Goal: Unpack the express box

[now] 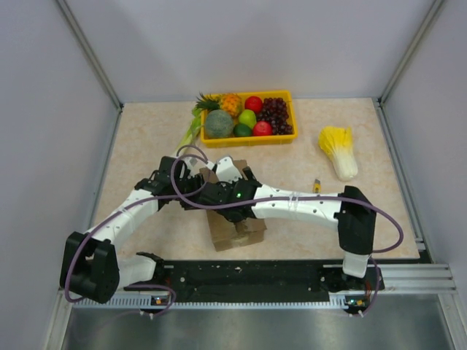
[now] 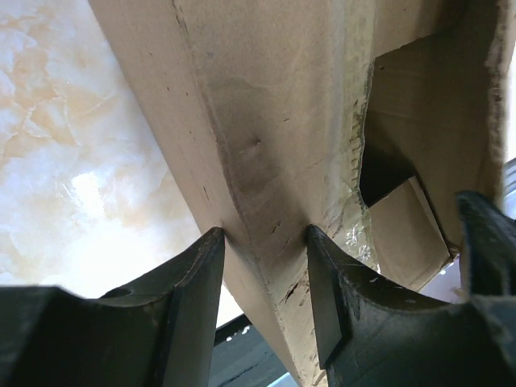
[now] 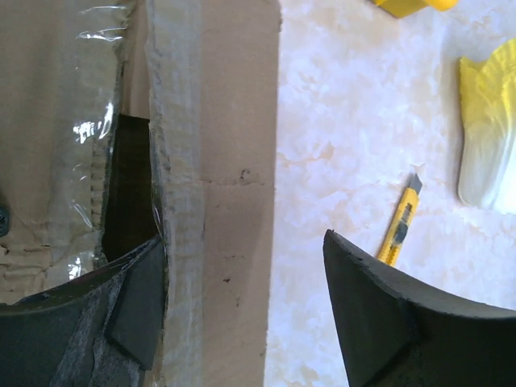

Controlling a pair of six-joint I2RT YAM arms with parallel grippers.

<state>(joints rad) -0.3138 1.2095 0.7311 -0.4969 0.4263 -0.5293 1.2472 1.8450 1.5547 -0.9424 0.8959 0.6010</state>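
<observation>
**Both claws on the box**

We see the box (image 1: 239,232) lying mid-table (image 1: 146,131), just ahead of the arm bases, with its taped top seam parted. The left claw (image 2: 262,235) is clamped on a cardboard edge of the box, one finger pressed against each side of it. The right claw (image 3: 242,242) stands wide open astride the box's wall. Its left finger (image 3: 137,298) sits at the dark gap in the seam, while its right finger (image 3: 403,322) hangs over bare table, apart from the cardboard. From the box, a yellow tray (image 1: 248,144) of fruit lies at 12 o'clock, a cabbage (image 1: 339,152) at 2 o'clock and a yellow knife (image 1: 317,185) at 3 o'clock.
</observation>
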